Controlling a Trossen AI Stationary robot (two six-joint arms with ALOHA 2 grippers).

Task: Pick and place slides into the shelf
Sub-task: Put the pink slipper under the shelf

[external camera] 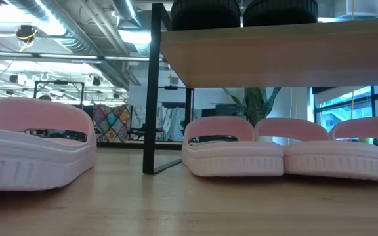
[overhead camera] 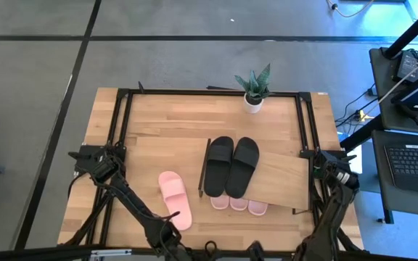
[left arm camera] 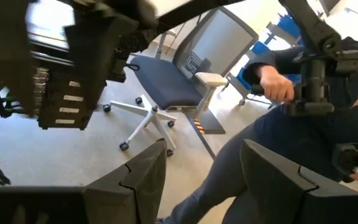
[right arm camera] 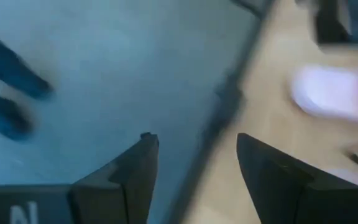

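The low light-wood shelf with a flat rectangular top board and thin dark side frame [overhead camera: 278,177] stands right of the centre of the large wooden tabletop with a black metal frame [overhead camera: 165,119]. On its top board, toward the 9 o'clock end, a pair of black open-toe foam slides [overhead camera: 232,165] lies side by side, touching. Under the board, pale pink foam slides [overhead camera: 238,204] poke out at the 6 o'clock edge: the high view shows three pink ends there, and the low view shows three pink shapes in a row [external camera: 287,151] beneath the board. One more pale pink foam slide [overhead camera: 175,199] lies alone on the tabletop, at 9 o'clock from the shelf and well apart from its dark frame leg [external camera: 153,92]. That makes two black and four pink counted.

The left gripper [left arm camera: 201,180] is raised at the table's 6 o'clock edge, left of the middle, its fingers [left arm camera: 145,177] spread and holding nothing, pointing out at the room, where a seated person's hand [left arm camera: 275,84] and a blue office chair [left arm camera: 166,87] show. The right gripper [right arm camera: 194,177], beyond the shelf's 6 o'clock side, likewise has its fingers parted and empty, over the table edge.

One small potted green plant in a white pot [overhead camera: 254,88] stands at the table's 12 o'clock edge.
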